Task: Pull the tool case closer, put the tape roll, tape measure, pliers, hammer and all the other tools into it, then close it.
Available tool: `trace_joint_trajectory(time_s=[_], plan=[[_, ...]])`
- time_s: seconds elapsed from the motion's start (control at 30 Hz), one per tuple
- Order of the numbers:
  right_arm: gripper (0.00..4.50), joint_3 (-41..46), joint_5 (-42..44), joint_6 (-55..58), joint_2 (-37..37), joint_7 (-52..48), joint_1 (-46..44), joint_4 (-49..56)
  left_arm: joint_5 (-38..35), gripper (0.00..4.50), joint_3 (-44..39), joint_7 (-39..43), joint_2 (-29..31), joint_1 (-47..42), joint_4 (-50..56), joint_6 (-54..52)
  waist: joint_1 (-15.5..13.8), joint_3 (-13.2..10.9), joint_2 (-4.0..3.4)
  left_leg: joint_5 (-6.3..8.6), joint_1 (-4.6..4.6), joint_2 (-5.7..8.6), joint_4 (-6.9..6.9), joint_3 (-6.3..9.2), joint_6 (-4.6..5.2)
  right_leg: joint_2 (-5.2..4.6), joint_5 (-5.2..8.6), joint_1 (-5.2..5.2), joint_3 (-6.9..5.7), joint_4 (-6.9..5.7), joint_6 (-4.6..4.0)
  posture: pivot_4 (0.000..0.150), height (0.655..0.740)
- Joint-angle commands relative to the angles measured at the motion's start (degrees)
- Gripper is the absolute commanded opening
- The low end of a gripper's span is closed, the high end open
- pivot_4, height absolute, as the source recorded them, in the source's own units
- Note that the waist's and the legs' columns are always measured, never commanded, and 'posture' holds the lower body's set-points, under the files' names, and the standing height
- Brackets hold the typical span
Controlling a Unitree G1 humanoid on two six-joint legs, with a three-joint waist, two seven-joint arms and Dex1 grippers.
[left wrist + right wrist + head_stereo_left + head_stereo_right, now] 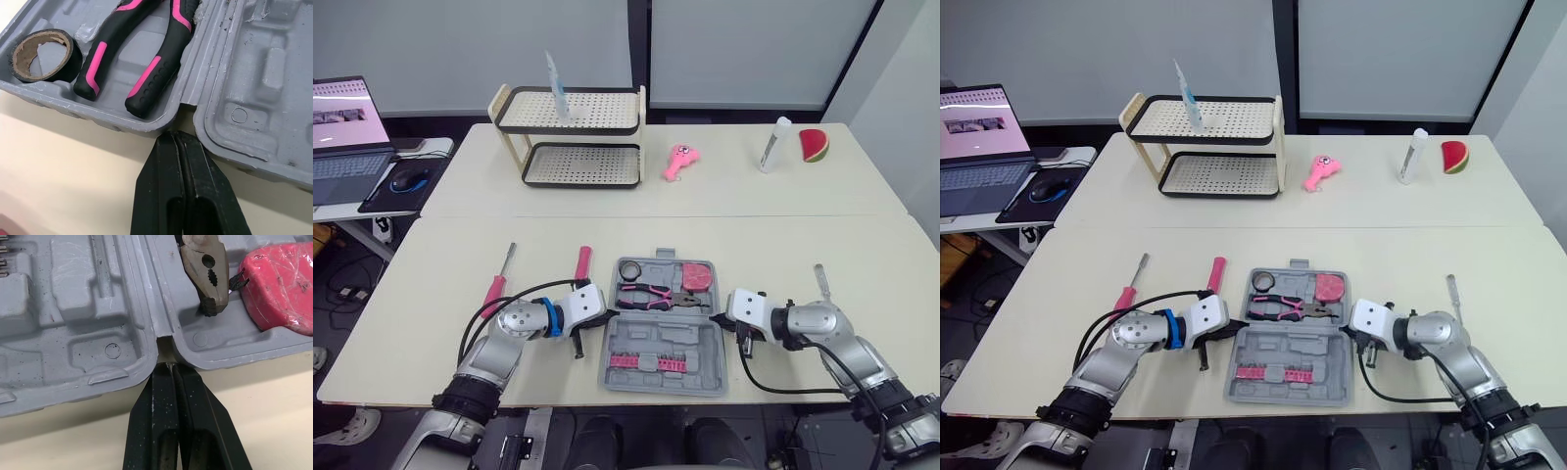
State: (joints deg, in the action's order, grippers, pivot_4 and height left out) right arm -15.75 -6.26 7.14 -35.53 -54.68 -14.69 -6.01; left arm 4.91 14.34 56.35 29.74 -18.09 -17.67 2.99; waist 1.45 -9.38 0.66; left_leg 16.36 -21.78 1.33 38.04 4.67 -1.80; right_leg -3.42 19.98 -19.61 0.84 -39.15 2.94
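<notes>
The left gripper [171, 137], jaws pressed together, sits at the nine-o'clock hinge notch of the open grey plastic tool case [664, 370], which lies at six o'clock on the cream tabletop [783, 225]. The left wrist view reveals the black tape roll [41, 54] beside the handles of the pink-and-black pliers [142, 63]. The right wrist view reveals their steel nose, pointing to three o'clock beside the red tape measure [279, 289]. The right gripper [168, 367], jaws likewise closed, sits at the three-o'clock notch.

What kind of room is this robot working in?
Probably an office or lab test space: an open laptop and mouse off to the robot's left, plain pale tables pushed together, and staged props like a two-tier rack.
</notes>
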Motion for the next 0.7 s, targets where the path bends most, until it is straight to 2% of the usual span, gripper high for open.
trace_joint_trajectory(time_s=[0.03, 0.7], plan=[[0.0, -0.5, -0.2, -0.1, 1.7, 1.3, -1.9, 0.7, 1.0, 0.03, 1.8, -1.8, -2.1, -1.0, -1.2, 0.3, 0.0, 0.0, 0.0, 0.0, 0.0, 0.0, 0.0, 0.0, 0.0, 0.0, 0.0, 0.0, 0.0, 0.0, 0.0, 0.15, 0.7356], [0.0, -0.2, -1.1, 0.3, 2.7, 2.3, -4.0, -1.3, 1.7, 0.03, 2.2, -3.5, -3.1, -2.6, -4.3, 1.4, 0.1, 0.0, -0.01, -0.01, 0.0, 0.0, 0.01, 0.0, -0.02, 0.0, 0.0, 0.0, 0.0, -0.01, 0.0, 0.15, 0.7356]])
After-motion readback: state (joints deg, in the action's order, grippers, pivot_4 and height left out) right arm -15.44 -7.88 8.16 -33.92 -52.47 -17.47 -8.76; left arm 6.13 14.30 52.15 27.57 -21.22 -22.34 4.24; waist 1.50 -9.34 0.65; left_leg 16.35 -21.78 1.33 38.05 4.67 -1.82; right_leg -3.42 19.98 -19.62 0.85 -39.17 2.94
